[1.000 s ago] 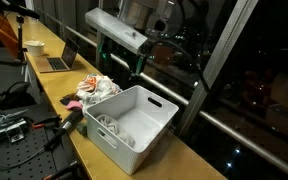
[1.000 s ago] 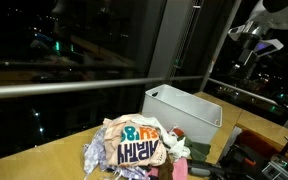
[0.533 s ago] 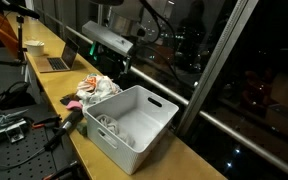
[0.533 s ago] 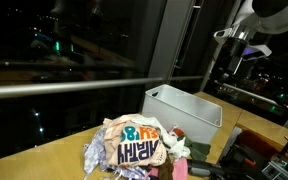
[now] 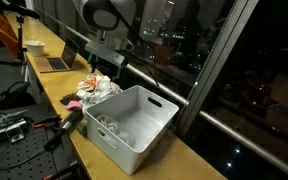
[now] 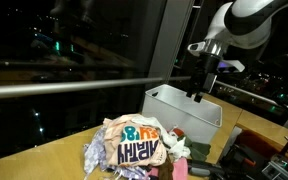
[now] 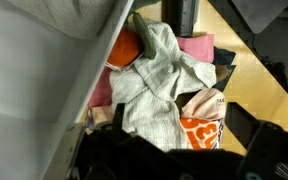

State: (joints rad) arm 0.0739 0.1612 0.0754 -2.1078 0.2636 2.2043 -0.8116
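We judge the work to be at its start: nothing is picked up yet. In an exterior view, at the middle left, the clothes lie in a heap on the table, just beside the far left corner of the bin. The gripper hangs close above the heap, its fingers spread, holding nothing. In the wrist view the clothes fill the middle and the bin wall stands at the left. The bin is white and open at the top. Inside it, at the lower left, we see a pale thing; we cannot tell what it is.
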